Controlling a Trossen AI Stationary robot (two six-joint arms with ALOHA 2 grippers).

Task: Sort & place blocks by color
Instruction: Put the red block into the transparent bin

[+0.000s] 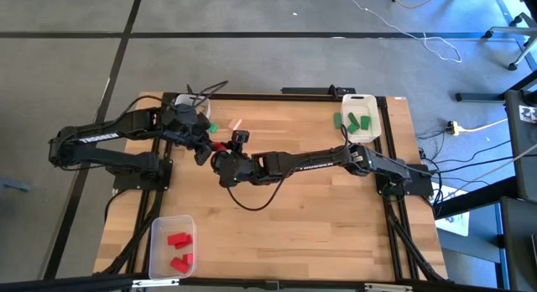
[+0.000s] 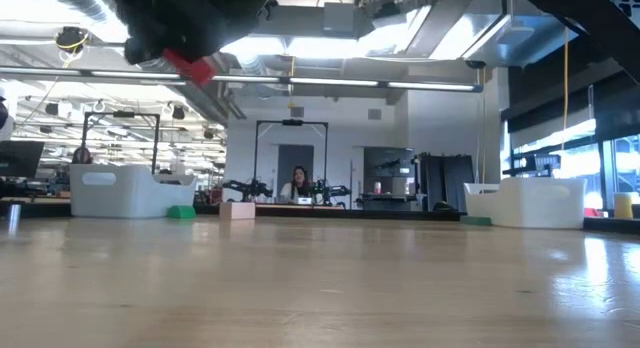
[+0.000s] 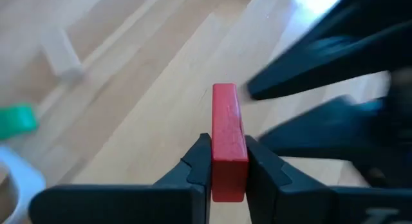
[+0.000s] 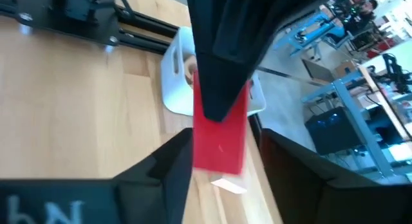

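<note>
The left hand (image 3: 228, 176) pinches a red block (image 3: 228, 140) upright between its fingers, lifted clear of the bench (image 1: 294, 233); the right hand (image 4: 222, 166) meets it over the middle of the bench, its fingers spread on either side of the same block but not pressing on it (this looks like a pass from one arm to the other, with the left now holding); in the view from above the two hands sit almost touching, the block a small red spot (image 1: 220, 146) between them.

As for progress, the sorting looks well along but not done; a clear bin (image 1: 156, 257) at the near left corner holds several red blocks (image 1: 178, 239); a white bin (image 1: 376, 117) at the far right corner holds green blocks (image 1: 353, 120); another white bin (image 1: 181, 100) stands at the far left, its contents hidden under the left arm; on the bench itself one green block (image 1: 213, 127) and one pale wooden block (image 1: 236, 124) lie loose near the far edge, just beyond the hands, and another green block lies just left of the far right bin; so the held red block and at least these three are left to place.

Cables trail over the bench by the arms; the right arm reaches across the middle, and the crowded hands are the chief hindrance to any move toward the red bin.
</note>
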